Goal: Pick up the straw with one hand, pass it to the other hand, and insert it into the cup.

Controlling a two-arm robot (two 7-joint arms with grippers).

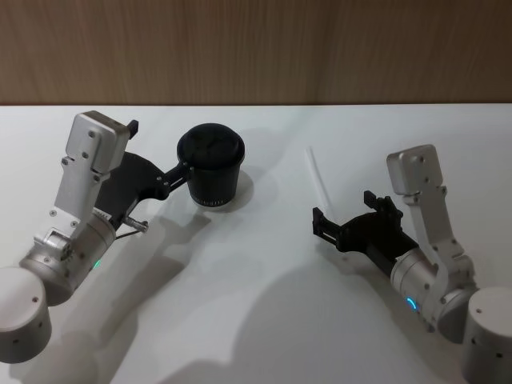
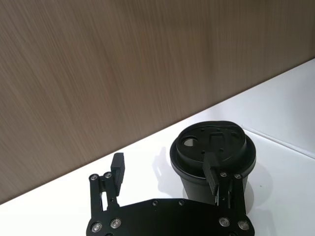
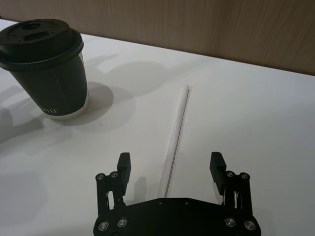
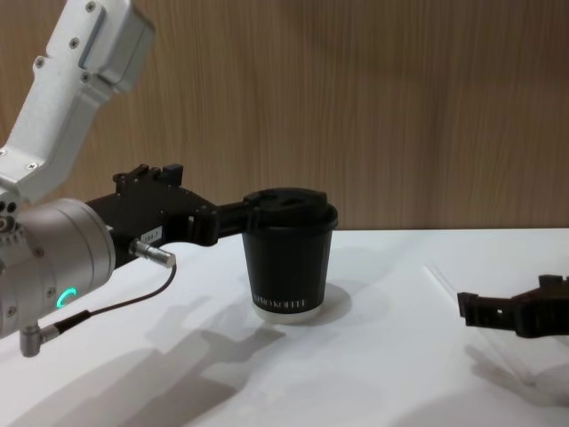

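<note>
The black lidded cup (image 1: 210, 170) stands upright on the white table, left of centre. My left gripper (image 1: 158, 147) is open beside it, with one finger (image 2: 212, 176) against the cup's (image 2: 212, 147) side just under the lid and the other out in free air. The white straw (image 1: 318, 178) lies flat on the table to the right of the cup. My right gripper (image 1: 344, 228) is open and low at the straw's near end. In the right wrist view the straw (image 3: 176, 130) runs between the two spread fingers of the right gripper (image 3: 170, 164), touching neither.
A wood-panelled wall (image 1: 256, 48) closes off the far edge of the table. A dark cable with a silver plug (image 4: 153, 254) hangs at my left wrist. Bare white table (image 1: 264, 304) lies between and in front of the arms.
</note>
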